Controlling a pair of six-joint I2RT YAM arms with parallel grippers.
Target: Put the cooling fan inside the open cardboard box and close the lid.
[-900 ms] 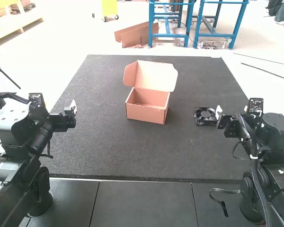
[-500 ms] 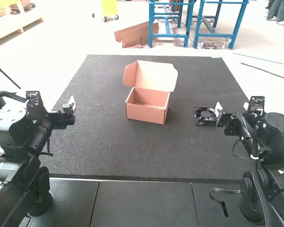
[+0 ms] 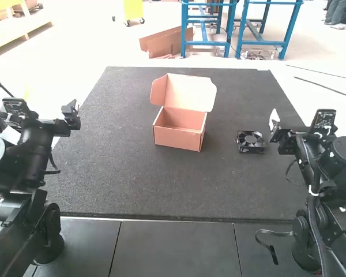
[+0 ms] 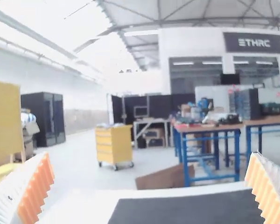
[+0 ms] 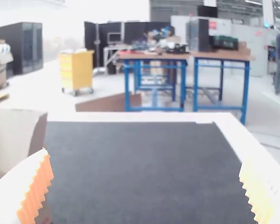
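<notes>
left tool (image 3: 70,114), right tool (image 3: 275,131) raised | cooling fan (image 3: 250,141): black, square, flat

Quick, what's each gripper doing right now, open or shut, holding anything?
Left gripper: open, holding nothing.
Right gripper: open, holding nothing.

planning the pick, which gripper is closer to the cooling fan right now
Right. The right gripper is raised well above the table, nearer the cooling fan; the left gripper is far off, past the cardboard box.
</notes>
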